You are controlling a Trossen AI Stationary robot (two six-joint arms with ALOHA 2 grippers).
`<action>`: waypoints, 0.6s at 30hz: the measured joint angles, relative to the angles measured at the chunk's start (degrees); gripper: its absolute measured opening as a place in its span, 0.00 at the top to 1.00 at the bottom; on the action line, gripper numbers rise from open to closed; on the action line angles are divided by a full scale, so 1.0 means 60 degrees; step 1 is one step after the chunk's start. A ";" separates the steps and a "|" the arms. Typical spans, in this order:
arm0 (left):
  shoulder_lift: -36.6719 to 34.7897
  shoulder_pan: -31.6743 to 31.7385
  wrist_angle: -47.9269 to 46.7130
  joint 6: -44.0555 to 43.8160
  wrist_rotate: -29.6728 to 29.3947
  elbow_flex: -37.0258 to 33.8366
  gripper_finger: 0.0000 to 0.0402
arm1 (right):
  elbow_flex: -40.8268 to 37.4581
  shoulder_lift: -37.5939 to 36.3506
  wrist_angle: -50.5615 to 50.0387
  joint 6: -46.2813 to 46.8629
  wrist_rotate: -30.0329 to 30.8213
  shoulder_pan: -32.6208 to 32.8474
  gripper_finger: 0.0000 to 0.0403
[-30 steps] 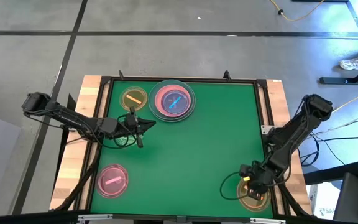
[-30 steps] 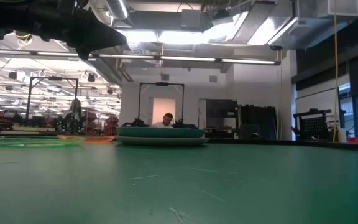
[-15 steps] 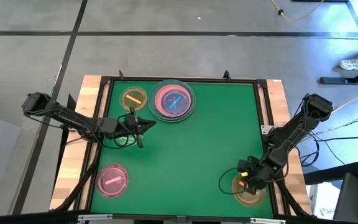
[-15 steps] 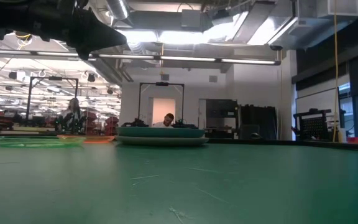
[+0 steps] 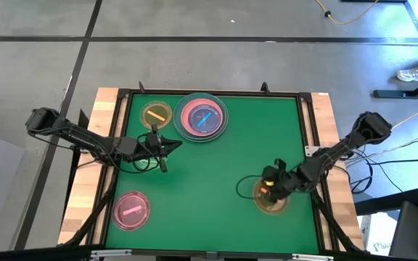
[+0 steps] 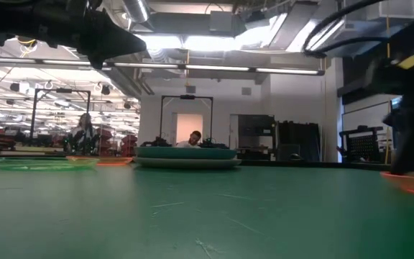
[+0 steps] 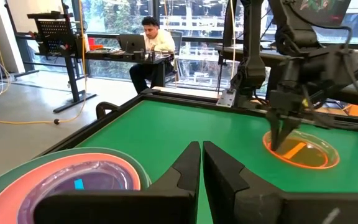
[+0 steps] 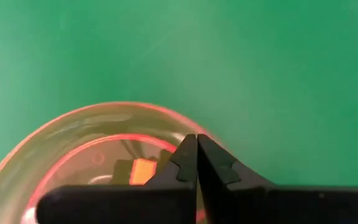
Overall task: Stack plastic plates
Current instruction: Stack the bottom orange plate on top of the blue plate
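A stack of large plates (image 5: 203,117), grey-white rim with pink inside and a small blue-barred plate on top, lies flat near the table's far edge. A small yellow plate (image 5: 156,114) lies left of it. A small pink plate (image 5: 130,210) lies near the left near corner. A small orange-tinted plate (image 5: 271,198) lies right of centre, under my right gripper (image 5: 268,188), which is shut on it. My left gripper (image 5: 170,145) hovers shut just on the near side of the yellow plate, touching nothing; its shut fingers (image 7: 201,158) show in the left wrist view. My right gripper pinches the small orange-tinted plate by its raised rim (image 8: 188,129), with the fingers (image 7: 283,134) coming from above and pointing down. The rim sits only at the fingertips. The plate's bottom (image 6: 410,181) lies flat on the green mat.
The green mat (image 5: 223,188) has open room in its middle and along the near edge. A raised dark frame and wooden boards (image 5: 324,109) border the table. Beyond the far edge, a person sits at a desk (image 7: 151,43).
My right gripper has moved from the table's right near corner toward the left and the far edge, and has closed. The small orange-tinted plate has slid along the mat with it, from the corner to a spot right of centre.
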 joint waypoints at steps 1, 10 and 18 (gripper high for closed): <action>0.0000 0.0000 0.0000 0.0000 0.0003 0.0000 0.97 | 0.0001 0.0001 0.0006 -0.0269 0.0010 -0.0223 0.99; 0.0000 0.0000 0.0000 0.0000 0.0004 0.0000 0.97 | 0.0001 0.0001 0.0184 -0.2227 0.1408 -0.2094 0.99; 0.0000 0.0000 -0.0004 0.0000 0.0000 0.0000 0.97 | 0.0274 0.0001 0.0497 -0.3876 0.1286 -0.3066 0.99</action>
